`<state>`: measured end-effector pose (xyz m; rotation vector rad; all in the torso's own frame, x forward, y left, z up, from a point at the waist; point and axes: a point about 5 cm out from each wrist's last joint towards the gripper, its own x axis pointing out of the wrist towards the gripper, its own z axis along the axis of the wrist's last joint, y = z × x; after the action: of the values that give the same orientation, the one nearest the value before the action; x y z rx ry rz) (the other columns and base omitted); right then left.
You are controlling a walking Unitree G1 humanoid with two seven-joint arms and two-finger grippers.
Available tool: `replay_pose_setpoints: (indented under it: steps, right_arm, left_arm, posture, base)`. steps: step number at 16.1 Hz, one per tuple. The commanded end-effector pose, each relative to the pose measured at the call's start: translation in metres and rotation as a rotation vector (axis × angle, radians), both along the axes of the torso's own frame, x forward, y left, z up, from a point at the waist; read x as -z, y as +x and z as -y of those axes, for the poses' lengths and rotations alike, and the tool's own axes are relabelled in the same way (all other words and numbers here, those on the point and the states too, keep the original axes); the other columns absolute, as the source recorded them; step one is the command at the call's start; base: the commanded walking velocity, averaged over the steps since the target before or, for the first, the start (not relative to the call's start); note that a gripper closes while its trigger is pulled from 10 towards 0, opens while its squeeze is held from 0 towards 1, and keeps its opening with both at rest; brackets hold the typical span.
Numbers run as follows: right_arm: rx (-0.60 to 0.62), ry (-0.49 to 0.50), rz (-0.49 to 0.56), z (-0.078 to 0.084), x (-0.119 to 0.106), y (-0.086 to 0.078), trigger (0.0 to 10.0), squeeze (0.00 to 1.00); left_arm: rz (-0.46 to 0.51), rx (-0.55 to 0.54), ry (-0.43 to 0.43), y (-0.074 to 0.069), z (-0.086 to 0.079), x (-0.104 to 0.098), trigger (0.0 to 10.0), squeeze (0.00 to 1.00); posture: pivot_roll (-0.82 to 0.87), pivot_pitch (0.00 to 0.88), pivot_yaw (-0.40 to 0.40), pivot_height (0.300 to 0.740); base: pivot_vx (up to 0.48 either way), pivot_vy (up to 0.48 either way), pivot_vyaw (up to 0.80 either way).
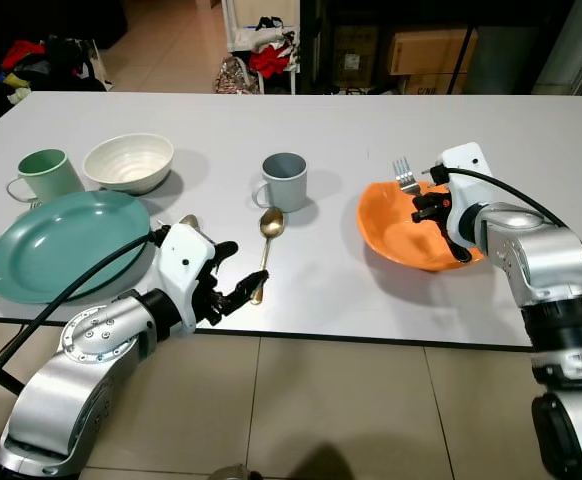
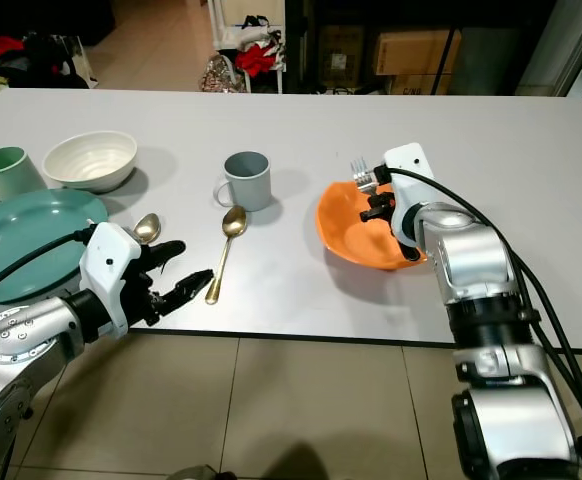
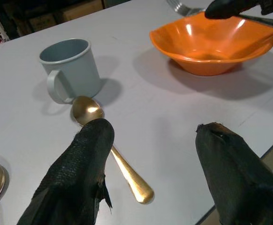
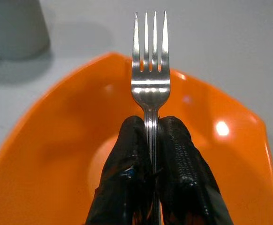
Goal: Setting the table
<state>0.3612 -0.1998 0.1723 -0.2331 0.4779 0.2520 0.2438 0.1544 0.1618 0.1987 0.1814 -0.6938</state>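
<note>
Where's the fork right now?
The fork is pinched in the right gripper, held above the orange bowl on the right side of the table, its tines pointing toward the far edge.

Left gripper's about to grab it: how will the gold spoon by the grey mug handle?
The gold spoon looks like thin polished metal lying flat, so it is probably stiff and light but may slip between the open left gripper's fingers and skate on the smooth table.

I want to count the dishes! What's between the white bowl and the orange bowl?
A grey mug stands between the white bowl and the orange bowl, seen in the eye views. A gold spoon lies just before it.
</note>
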Motion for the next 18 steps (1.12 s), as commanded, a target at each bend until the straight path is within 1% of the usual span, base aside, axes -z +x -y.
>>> replay_pose_setpoints:
  steps: [1, 2, 3, 4, 5, 7, 12, 13, 14, 16, 17, 18]
  right_arm:
    - [-0.011, -0.013, -0.004, 0.001, -0.001, 0.003, 0.7, 0.0]
    - [-0.011, 0.003, -0.031, 0.002, 0.004, 0.003, 3.8, 0.0]
    - [-0.015, 0.004, -0.053, 0.003, 0.009, 0.004, 9.3, 0.0]
    - [-0.016, -0.008, -0.067, 0.003, 0.013, 0.004, 10.0, 0.0]
    - [-0.02, -0.022, -0.078, 0.004, 0.015, 0.005, 10.0, 0.0]
    - [-0.052, -0.012, -0.081, 0.002, 0.012, 0.005, 10.0, 0.0]
    - [-0.152, -0.027, -0.122, 0.005, 0.007, -0.002, 10.0, 0.0]
    - [-0.154, -0.03, -0.124, 0.006, 0.007, -0.002, 10.0, 0.0]
    - [-0.142, -0.061, -0.141, 0.01, 0.01, -0.001, 10.0, 0.0]
    - [-0.137, -0.066, -0.161, 0.011, 0.015, -0.002, 10.0, 0.0]
    - [-0.124, -0.064, -0.174, 0.012, 0.019, -0.001, 10.0, 0.11]
    - [-0.119, -0.066, -0.179, 0.013, 0.021, 0.0, 10.0, 0.57]
  left_arm:
    - [-0.002, 0.018, 0.011, 0.0, 0.0, -0.002, 10.0, 0.0]
    - [-0.004, 0.021, 0.013, 0.0, 0.0, -0.002, 10.0, 0.0]
    - [-0.006, 0.024, 0.014, -0.001, 0.0, -0.002, 10.0, 0.0]
    - [-0.007, 0.027, 0.016, -0.001, 0.0, -0.002, 10.0, 0.0]
    - [-0.009, 0.03, 0.019, -0.001, -0.001, -0.002, 10.0, 0.0]
    - [-0.009, 0.029, 0.021, -0.002, -0.001, -0.002, 10.0, 0.0]
    - [-0.016, 0.036, 0.025, -0.004, -0.001, -0.001, 10.0, 0.0]
    - [-0.017, 0.037, 0.025, -0.004, -0.001, -0.001, 10.0, 0.0]
    - [-0.02, 0.04, 0.026, -0.003, -0.001, -0.001, 10.0, 0.0]
    - [-0.024, 0.046, 0.025, -0.003, 0.0, 0.0, 10.0, 0.0]
    - [-0.033, 0.06, 0.027, -0.005, 0.001, 0.0, 10.0, 0.0]
    - [-0.041, 0.07, 0.029, -0.006, 0.001, 0.0, 10.0, 0.0]
  posture:
    - [0.01, 0.0, 0.071, 0.74]
    - [0.01, 0.0, 0.071, 0.74]
    - [0.01, 0.0, 0.072, 0.74]
    - [0.01, 0.0, 0.072, 0.74]
    - [0.01, 0.0, 0.07, 0.74]
    - [0.01, 0.0, 0.069, 0.74]
    - [0.01, 0.0, 0.074, 0.74]
    - [0.01, 0.0, 0.075, 0.74]
    - [0.01, 0.0, 0.076, 0.74]
    - [0.01, 0.0, 0.077, 0.74]
    - [0.01, 0.0, 0.076, 0.74]
    - [0.01, 0.0, 0.074, 0.74]
  base:
    - [0.0, 0.0, 0.0]
    - [0.0, 0.0, 0.0]
    - [0.0, 0.0, 0.0]
    - [0.0, 0.0, 0.0]
    - [0.0, 0.0, 0.0]
    - [0.0, 0.0, 0.0]
    - [0.0, 0.0, 0.0]
    - [0.0, 0.0, 0.0]
    - [0.0, 0.0, 0.0]
    - [0.0, 0.0, 0.0]
    - [0.0, 0.0, 0.0]
    - [0.0, 0.0, 0.0]
